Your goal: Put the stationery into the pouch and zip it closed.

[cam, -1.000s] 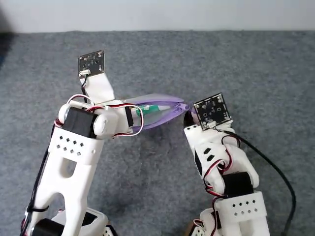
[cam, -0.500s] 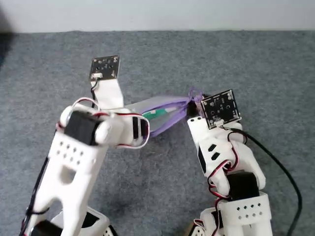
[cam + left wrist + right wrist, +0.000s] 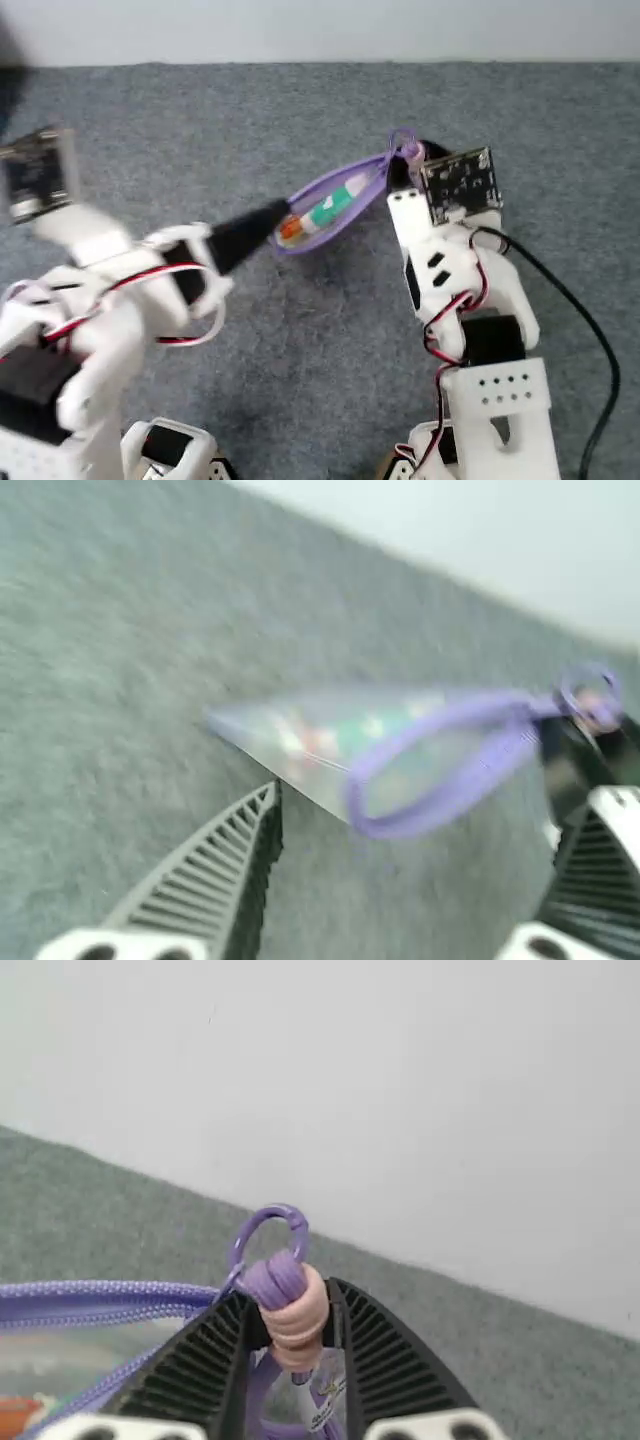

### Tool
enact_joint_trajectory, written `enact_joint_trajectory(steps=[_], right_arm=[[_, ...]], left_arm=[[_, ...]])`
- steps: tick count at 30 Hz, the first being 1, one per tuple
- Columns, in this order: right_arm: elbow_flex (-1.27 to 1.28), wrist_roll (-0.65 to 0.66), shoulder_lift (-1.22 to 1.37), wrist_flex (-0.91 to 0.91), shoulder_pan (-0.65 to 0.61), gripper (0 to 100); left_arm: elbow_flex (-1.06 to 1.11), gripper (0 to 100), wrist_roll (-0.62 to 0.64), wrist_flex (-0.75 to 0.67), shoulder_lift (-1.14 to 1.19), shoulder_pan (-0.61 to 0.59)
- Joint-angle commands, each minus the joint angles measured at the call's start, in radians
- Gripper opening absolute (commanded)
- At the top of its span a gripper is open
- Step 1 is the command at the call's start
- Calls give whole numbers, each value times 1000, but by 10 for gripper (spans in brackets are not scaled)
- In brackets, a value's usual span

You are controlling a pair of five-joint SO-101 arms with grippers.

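Pouch: a clear plastic pouch with a purple zip edge (image 3: 338,180) lies slantwise between the two arms over the grey felt-like table cover (image 3: 330,360). Whether its far end rests on the cover I cannot tell.
Contents: a green-and-white pen (image 3: 328,208) and a small orange item (image 3: 289,228) sit inside, seen through the wall.
Zip: the two purple edges bow apart along the pouch, so the mouth looks open for most of its length.
Zip pull: a pink-and-purple pull with a purple ring (image 3: 283,1285) sits at the pouch's end nearest the right arm.
Right gripper: the right gripper (image 3: 288,1320) has its jaws pinched on the pull.
Left gripper: the left gripper (image 3: 435,810) has its fingers spread wide, with the pouch's other end just ahead of them and nothing between them. In the high view, one black finger (image 3: 250,228) reaches that end.
Progress: the filling looks done. The closing looks hardly begun.
Left to do: steady the free end and draw the pull along the whole edge.
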Motion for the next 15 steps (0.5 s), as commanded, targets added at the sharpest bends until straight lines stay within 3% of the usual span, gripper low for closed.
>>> enact_joint_trajectory(steps=[1, 8, 15], right_arm=[[-175, -52, 65, -31, 13, 7], [-356, -68, 186, -8, 7, 7], [-525, -69, 205, 188, 7, 7]], left_arm=[[-36, 408, -17, -20, -3, -87], [193, 408, -20, -77, -8, -83], [225, 408, -17, -31, -5, 192]])
